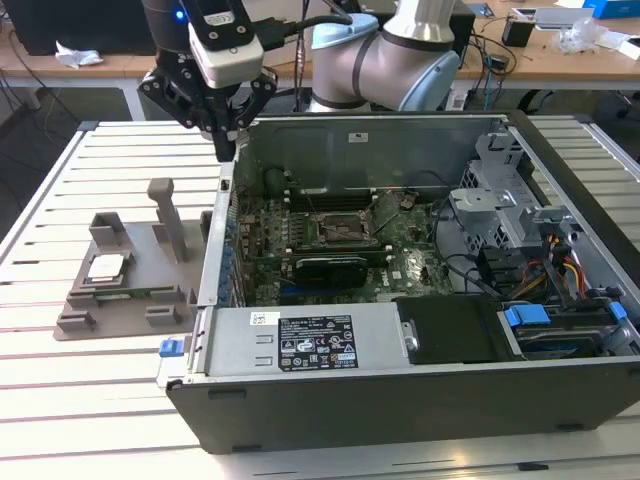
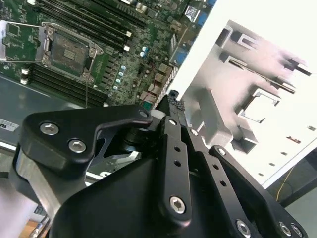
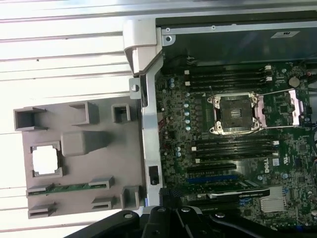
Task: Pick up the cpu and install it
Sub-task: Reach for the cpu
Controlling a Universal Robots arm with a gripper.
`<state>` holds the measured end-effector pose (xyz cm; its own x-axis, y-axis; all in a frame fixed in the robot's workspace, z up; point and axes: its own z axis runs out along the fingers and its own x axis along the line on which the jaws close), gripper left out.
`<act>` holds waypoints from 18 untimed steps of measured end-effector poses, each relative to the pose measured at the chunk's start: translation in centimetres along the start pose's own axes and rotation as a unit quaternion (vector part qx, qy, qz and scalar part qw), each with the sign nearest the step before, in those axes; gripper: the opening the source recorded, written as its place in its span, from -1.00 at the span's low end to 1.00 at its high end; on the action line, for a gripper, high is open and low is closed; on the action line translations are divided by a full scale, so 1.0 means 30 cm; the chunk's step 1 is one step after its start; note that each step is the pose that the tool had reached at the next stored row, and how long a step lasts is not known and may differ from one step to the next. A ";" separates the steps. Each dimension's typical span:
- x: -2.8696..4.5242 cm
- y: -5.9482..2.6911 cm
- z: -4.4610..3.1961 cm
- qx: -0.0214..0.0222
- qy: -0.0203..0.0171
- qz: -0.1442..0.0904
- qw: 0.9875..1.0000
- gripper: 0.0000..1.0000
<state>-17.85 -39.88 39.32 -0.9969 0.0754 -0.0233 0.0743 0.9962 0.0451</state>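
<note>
The cpu [image 1: 107, 266] lies flat, metal top up, in a square pocket of the grey holder [image 1: 150, 292] on the slatted table [image 1: 50, 190]. It is outside the computer case [image 1: 400, 400], well below the jaws and off toward the exterior view's left of them. The pocket, I'd judge, is there to keep the chip square and at a known spot for a grasp from above; nothing covers it. The gripper [image 1: 228, 150] hangs high by a corner of the case, roughly above the side wall [image 1: 222, 240] that parts holder from motherboard [image 3: 173, 124]. Its jaws are pressed together on nothing, the fingertips meeting in a point, so the chip is not yet picked up. In the first wrist view the cpu [image 3: 46, 161] shows pale in its recess on one side of that wall. The socket [image 3: 236, 113] is on the other, its retaining frame seemingly swung open and its bed bare. The holder's upright post [image 1: 170, 215] rises between the jaws and the chip and looks the likeliest thing to catch a finger. The case wall is the other obstacle, standing between chip and socket. Memory slots [image 3: 228, 79] flank the socket, and the long black expansion card [image 1: 335, 268] lies just past it — farther from the jaws.
</note>
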 end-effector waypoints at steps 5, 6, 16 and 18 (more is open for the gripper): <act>0.034 -0.003 -0.001 0.000 0.000 0.000 1.000 -0.79; 0.039 -0.003 -0.001 0.000 0.000 0.000 1.000 -0.79; 0.104 -0.008 -0.003 0.000 0.000 0.000 1.000 -0.79; 0.116 -0.009 -0.003 0.000 0.000 0.000 1.000 -0.79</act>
<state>-21.34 -39.88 39.32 -0.9969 0.0753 -0.0233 0.0742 0.9962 0.0451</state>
